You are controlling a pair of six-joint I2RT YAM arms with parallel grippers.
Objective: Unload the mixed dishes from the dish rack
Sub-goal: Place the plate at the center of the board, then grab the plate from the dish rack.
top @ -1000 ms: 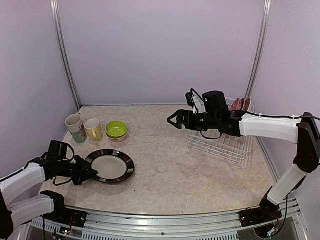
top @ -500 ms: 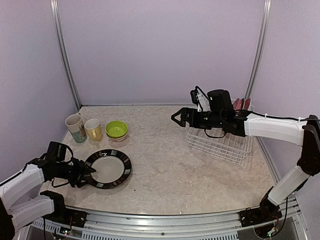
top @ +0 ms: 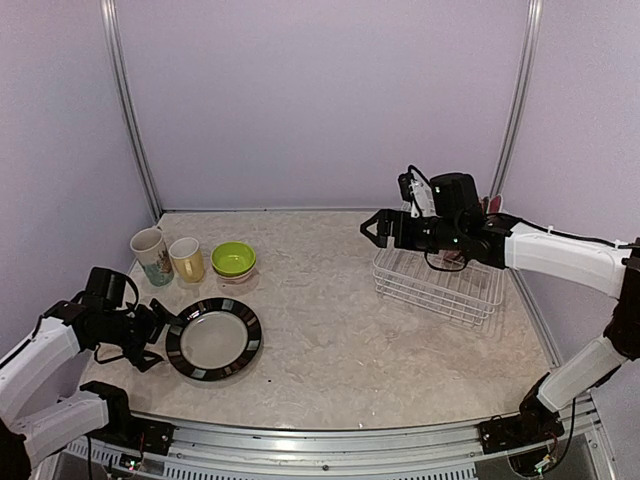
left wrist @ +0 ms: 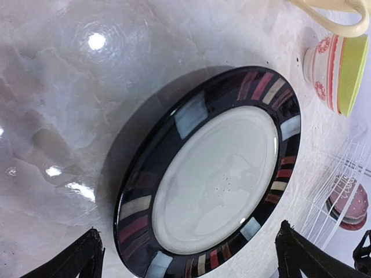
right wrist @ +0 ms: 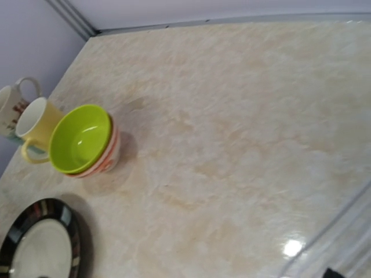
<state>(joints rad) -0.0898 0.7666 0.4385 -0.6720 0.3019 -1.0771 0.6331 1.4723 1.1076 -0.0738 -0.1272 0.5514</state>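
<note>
The dark plate lies flat on the table at the front left. My left gripper is open at the plate's left rim, one fingertip on each side, holding nothing. The cream mug, the yellow cup and the lime-green bowl, nested in the small white-and-red bowl, stand behind the plate. The white dish rack is at the right. My right gripper hovers open above its left end. A pink dotted plate stands in the rack.
Lilac walls and metal corner posts enclose the table. The right forearm stretches over the rack's back right corner and hides what stands there. The right wrist view shows the lime-green bowl and marbled tabletop.
My left gripper has opened, let go of the dark plate and drawn back left; the plate now rests flat. The right arm has swung right, toward the rack.
</note>
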